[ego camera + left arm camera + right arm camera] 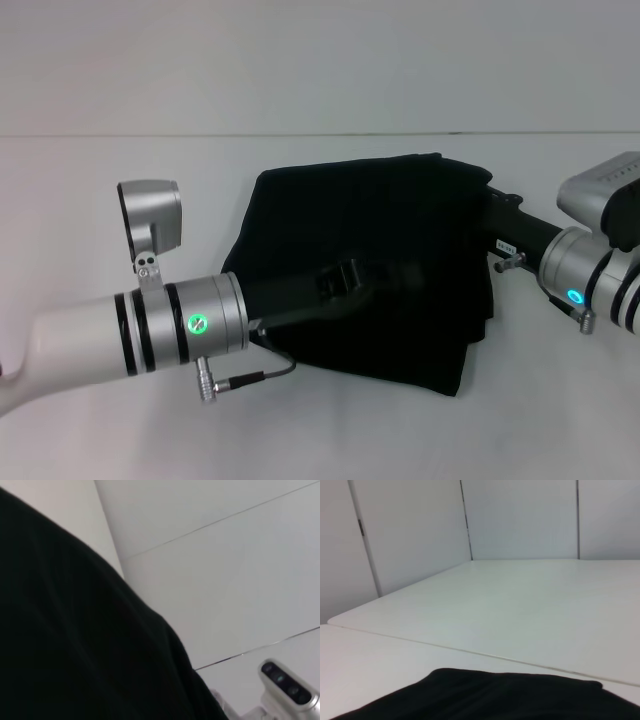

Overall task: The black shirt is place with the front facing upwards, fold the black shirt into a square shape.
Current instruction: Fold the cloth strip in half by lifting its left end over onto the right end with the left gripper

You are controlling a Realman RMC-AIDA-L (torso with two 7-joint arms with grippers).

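Folding is well under way: the black shirt (pixel 390 270) lies on the white table (pixel 100 200) as a rough, bunched block with only plain black cloth showing, no lettering or neck label in sight. Its far edge runs fairly straight, while the near right corner sags into a loose point toward the robot, so the shape is not yet a clean square.

The left gripper (pixel 345 280) reaches in from the robot's left and sits on or in the cloth near the middle of the bundle. Black fingers against black cloth hide how the jaws stand; I cannot tell whether they are spread, pressed together or pinching fabric. From the left wrist, the shirt (pixel 75 645) fills the lower left of the view right beside that gripper.

The right gripper (pixel 495 215) comes in from the robot's right and meets the right edge of the shirt, its tip lost against or under the cloth. Its jaws cannot be judged either. From the right wrist, the top edge of the shirt (pixel 510 697) lies just below, with bare table beyond.

By my reading, the step in hand is a late fold or the tidying of one. The next move likely calls for the left gripper to have hold of the cloth, whether or not it does already, draw the sagging corner in line with the rest, and lay the layer flat without dragging the pile.

Count: one shirt, two grippers, one table.
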